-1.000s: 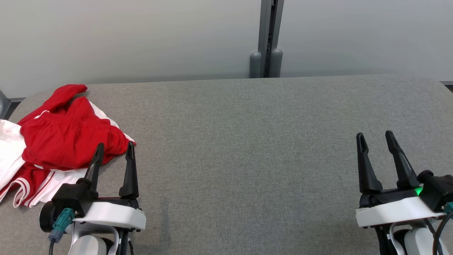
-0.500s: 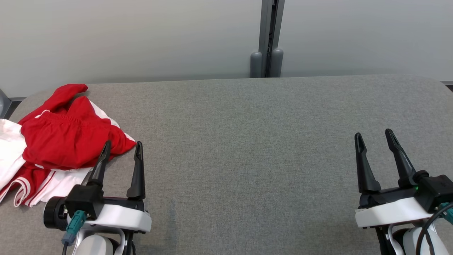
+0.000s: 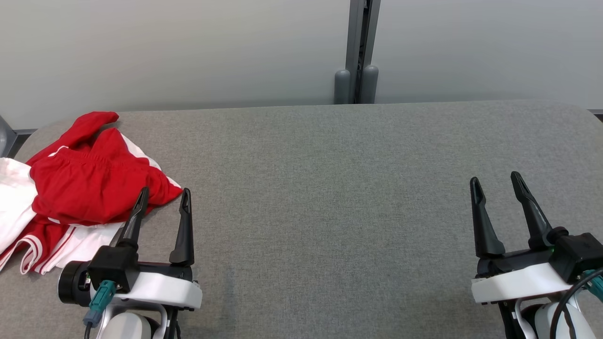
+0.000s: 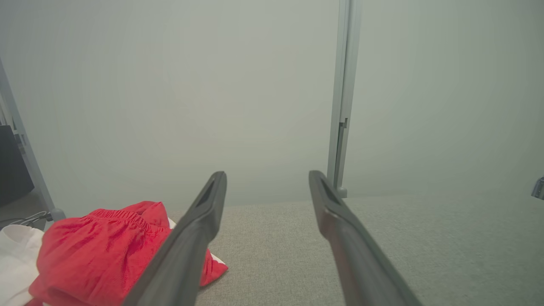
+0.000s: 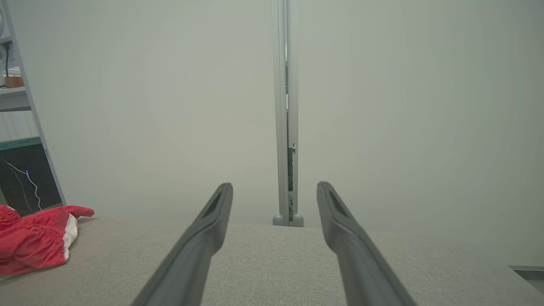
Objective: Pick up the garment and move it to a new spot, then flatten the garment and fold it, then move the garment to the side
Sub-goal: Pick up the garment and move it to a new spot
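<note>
Two empty hands noted, fingers apart: red garment (image 3: 89,188) bunched on worktop (image 3: 330,188) just ahead-left of left hand (image 3: 165,191), well apart from right hand (image 3: 494,178); white cloth (image 3: 14,207) beneath could be snagged too.

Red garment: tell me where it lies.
The red garment lies crumpled on the grey table at the head view's left, just ahead of the open left gripper.

Grey cloth tabletop (image 3: 330,188); pale wall (image 3: 188,47); post (image 3: 360,42)
</note>
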Robot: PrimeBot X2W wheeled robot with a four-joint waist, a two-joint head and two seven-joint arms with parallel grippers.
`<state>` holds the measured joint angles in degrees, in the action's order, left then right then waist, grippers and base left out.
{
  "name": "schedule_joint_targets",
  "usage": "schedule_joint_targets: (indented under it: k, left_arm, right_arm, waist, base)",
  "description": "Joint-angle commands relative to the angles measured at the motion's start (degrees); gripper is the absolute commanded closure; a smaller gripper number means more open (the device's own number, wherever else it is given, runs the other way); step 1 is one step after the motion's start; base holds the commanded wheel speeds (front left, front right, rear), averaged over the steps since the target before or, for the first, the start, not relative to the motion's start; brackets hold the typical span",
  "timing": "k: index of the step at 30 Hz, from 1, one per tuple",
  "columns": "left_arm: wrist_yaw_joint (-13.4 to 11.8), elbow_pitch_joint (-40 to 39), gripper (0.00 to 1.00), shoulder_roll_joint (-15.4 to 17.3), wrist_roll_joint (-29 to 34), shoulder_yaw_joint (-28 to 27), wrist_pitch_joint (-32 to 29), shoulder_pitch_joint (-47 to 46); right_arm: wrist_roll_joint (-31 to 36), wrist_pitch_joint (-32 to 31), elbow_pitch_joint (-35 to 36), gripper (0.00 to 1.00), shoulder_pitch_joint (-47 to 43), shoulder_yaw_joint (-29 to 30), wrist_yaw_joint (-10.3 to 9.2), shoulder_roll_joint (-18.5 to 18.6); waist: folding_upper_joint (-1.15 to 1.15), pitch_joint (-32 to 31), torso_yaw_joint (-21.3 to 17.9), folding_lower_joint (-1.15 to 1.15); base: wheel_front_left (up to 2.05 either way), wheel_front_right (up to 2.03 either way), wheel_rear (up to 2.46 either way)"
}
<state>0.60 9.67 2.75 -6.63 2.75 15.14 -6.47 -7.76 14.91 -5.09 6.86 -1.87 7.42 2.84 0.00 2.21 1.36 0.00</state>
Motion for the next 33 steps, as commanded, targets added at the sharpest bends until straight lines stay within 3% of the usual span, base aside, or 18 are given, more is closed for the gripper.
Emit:
schedule_joint_targets:
  k: [1, 13, 33]
  left_arm:
    - [-0.24, -0.01, 0.00, 0.25, -0.17, -0.16, 0.14, -0.79]
    - [-0.11, 0.64, 0.00, 0.24, -1.16, -0.51, 0.14, -0.87]
    - [-0.85, 1.42, 0.00, 0.24, -2.91, -1.42, 0.14, -0.62]
  right_arm:
    - [0.25, 0.30, -0.15, 0.00, 0.39, 0.23, 0.13, 0.18]
    - [-0.49, 0.29, -0.28, 0.00, -0.05, -0.59, 0.13, 0.20]
    - [-2.47, 0.25, -1.61, 0.00, -0.32, -3.12, 0.13, 0.86]
  waist:
    - [0.00, -0.01, 0.08, 0.00]
    - [0.00, -0.36, 3.65, 0.00]
    - [0.00, -0.40, 16.74, 0.00]
  base:
    - [0.00, 0.00, 0.00]
    - [0.00, 0.00, 0.00]
    - [0.00, 0.00, 0.00]
